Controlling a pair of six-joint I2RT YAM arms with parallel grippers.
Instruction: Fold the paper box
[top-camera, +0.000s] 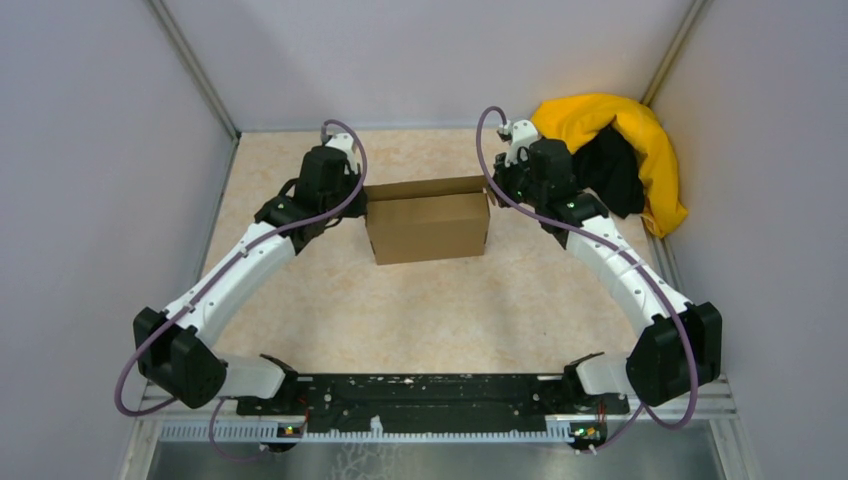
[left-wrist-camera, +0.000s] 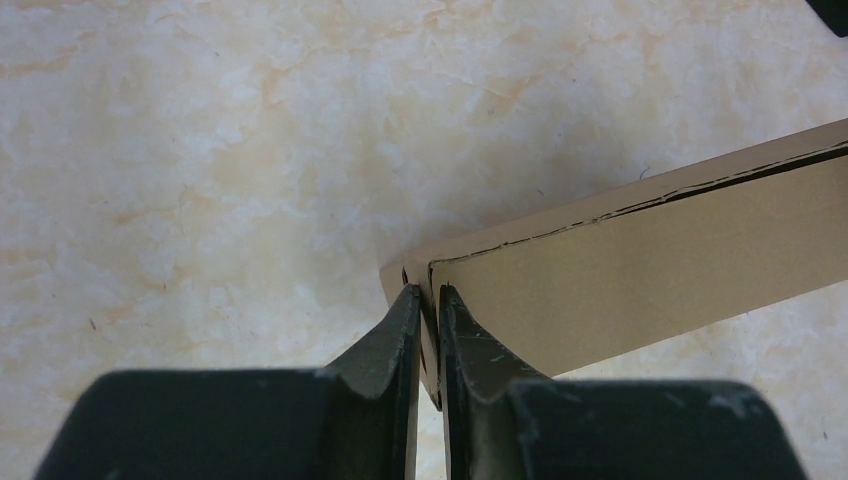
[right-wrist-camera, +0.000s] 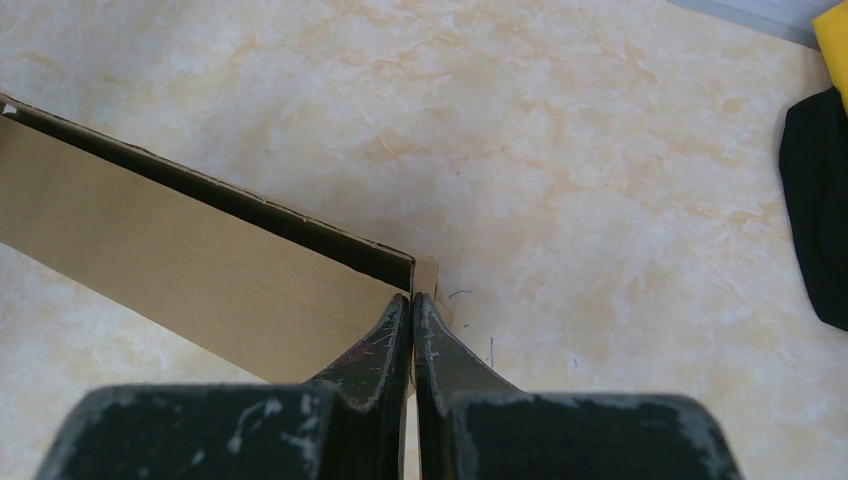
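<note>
The paper box (top-camera: 428, 226) is plain brown cardboard, a rectangular box standing on the table's far middle between my two arms. My left gripper (top-camera: 362, 205) is shut on the box's left side wall; the left wrist view shows the thin cardboard edge pinched between its fingertips (left-wrist-camera: 427, 300), with the box (left-wrist-camera: 640, 280) stretching right. My right gripper (top-camera: 493, 195) is shut on the box's right side wall; in the right wrist view it (right-wrist-camera: 412, 300) clamps the corner edge, the box (right-wrist-camera: 190, 270) stretching left with a dark opening along its top.
A yellow-and-black cloth heap (top-camera: 625, 150) lies at the back right corner, close behind my right arm; its black part shows in the right wrist view (right-wrist-camera: 815, 210). Grey walls enclose the beige marbled table (top-camera: 450, 310) on three sides.
</note>
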